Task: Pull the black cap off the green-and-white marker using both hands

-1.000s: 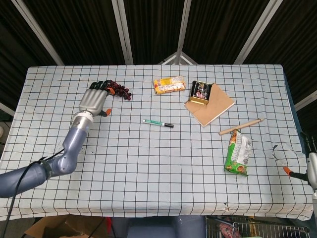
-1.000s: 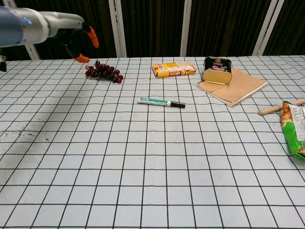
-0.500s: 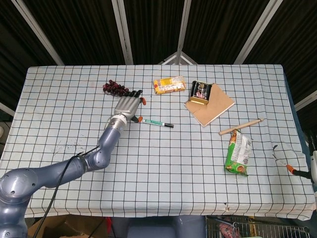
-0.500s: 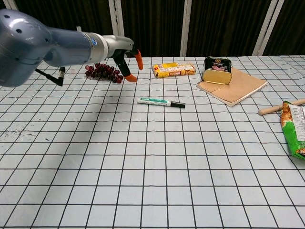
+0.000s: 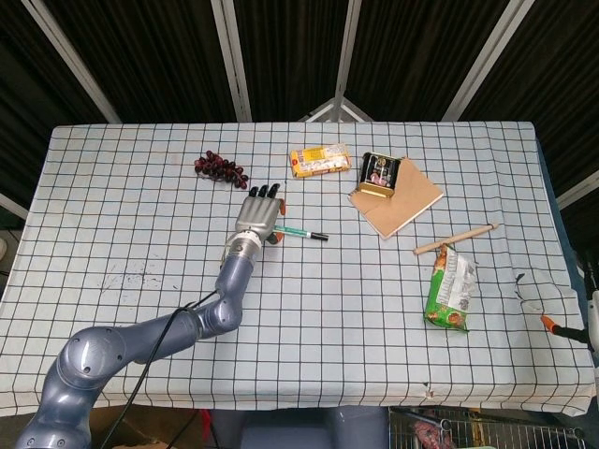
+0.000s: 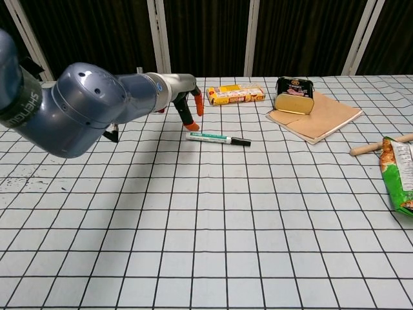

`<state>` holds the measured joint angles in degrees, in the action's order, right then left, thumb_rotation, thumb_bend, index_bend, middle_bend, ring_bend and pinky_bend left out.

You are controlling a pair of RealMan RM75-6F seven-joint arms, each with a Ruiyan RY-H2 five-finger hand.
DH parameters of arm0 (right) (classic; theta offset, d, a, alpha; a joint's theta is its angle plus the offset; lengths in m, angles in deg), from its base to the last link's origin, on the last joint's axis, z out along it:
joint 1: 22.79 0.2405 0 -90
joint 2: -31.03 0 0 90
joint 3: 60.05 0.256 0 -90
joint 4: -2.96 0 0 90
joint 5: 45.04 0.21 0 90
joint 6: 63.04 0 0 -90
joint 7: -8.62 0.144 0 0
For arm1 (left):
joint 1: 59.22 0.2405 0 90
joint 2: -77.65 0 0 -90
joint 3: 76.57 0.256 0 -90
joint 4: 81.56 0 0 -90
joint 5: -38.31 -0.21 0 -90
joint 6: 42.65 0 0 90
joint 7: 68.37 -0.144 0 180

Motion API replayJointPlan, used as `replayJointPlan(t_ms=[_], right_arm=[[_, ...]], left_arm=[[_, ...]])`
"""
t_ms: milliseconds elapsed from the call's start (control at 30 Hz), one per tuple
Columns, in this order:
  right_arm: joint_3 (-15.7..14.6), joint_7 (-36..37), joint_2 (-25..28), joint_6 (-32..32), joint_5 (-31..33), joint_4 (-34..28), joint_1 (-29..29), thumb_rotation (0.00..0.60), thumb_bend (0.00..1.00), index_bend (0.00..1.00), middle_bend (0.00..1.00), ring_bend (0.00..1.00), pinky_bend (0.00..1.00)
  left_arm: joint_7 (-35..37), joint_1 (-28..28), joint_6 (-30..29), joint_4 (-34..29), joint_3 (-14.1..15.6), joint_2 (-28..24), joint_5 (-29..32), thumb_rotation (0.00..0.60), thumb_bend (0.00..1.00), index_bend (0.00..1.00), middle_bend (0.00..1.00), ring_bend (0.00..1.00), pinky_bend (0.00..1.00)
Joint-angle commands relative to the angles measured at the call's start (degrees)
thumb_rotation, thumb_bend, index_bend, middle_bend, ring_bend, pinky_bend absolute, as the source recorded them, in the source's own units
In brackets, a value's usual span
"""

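Observation:
The green-and-white marker (image 5: 298,233) lies flat near the table's middle, its black cap (image 5: 320,238) pointing right; in the chest view the marker (image 6: 213,137) and cap (image 6: 241,141) show plainly. My left hand (image 5: 257,215) hovers at the marker's white left end with fingers spread and nothing in them. In the chest view the left hand (image 6: 186,98) has its orange fingertips (image 6: 199,104) just above and behind that end, not touching it. Only a sliver of my right hand (image 5: 562,326) shows at the right table edge.
Dark grapes (image 5: 221,169) lie back left of the hand. A yellow pack (image 5: 320,161), a tin (image 5: 380,174) on a brown notebook (image 5: 407,201), a wooden stick (image 5: 454,239) and a green snack bag (image 5: 449,292) sit to the right.
My left hand has swept right from beside the grapes to the marker's left end. The marker has not moved. The right hand stays at the table edge.

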<state>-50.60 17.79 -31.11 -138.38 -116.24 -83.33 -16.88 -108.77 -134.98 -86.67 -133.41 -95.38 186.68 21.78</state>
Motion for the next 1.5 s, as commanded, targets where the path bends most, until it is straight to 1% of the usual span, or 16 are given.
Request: replayJointPlan(t_ms=[33,400,667,833,1300,1500], right_arm=[[-0.1,0.3,0.0,-0.2,0.0,0.1,-0.2,0.6,0.11,0.02,0.0,0.0,0.0],[0.0,-0.1,-1.0,0.9,-0.4,1.2,0.7,0.6,0.11,0.02,0.0,0.0,0.0],[0.1,-0.7,-1.4,1.4,-0.5,1.3,1.3,0.6,0.11,0.02,0.0,0.0,0.0],[0.0,-0.4,-1.5,1.3,-0.4,1.5,1.0,0.6,0.11,0.02,0.0,0.0,0.0],[-0.4,1.4,-1.9,1.4,-0.4,2.8,0.4,0.6,0.11,0.02,0.0,0.0,0.0],[-0.5,1.8,-2.2,1.6,-0.6,3.4,0.4,0.6,0.11,0.03,0.0,0.0,0.0]], left_arm=[[0.5,-0.3,0.7,2.4,-0.5,1.8,-0.9,0.6,0.42,0.39,0.0,0.0,0.0],[1.8,-0.5,3.1,9.4,-1.8,6.0,-4.0,0.6,0.42,0.41,0.0,0.0,0.0],[1.8,-0.7,4.2,12.1,-2.5,7.8,-6.4,0.6,0.42,0.44,0.0,0.0,0.0],[1.0,-0.8,4.8,14.4,-2.3,9.4,-7.7,0.6,0.42,0.45,0.0,0.0,0.0],[1.4,-1.2,7.8,19.8,-4.2,12.7,-10.1,0.6,0.43,0.45,0.0,0.0,0.0],[1.3,-1.8,9.3,22.2,-4.8,14.2,-11.1,0.6,0.45,0.49,0.0,0.0,0.0]])
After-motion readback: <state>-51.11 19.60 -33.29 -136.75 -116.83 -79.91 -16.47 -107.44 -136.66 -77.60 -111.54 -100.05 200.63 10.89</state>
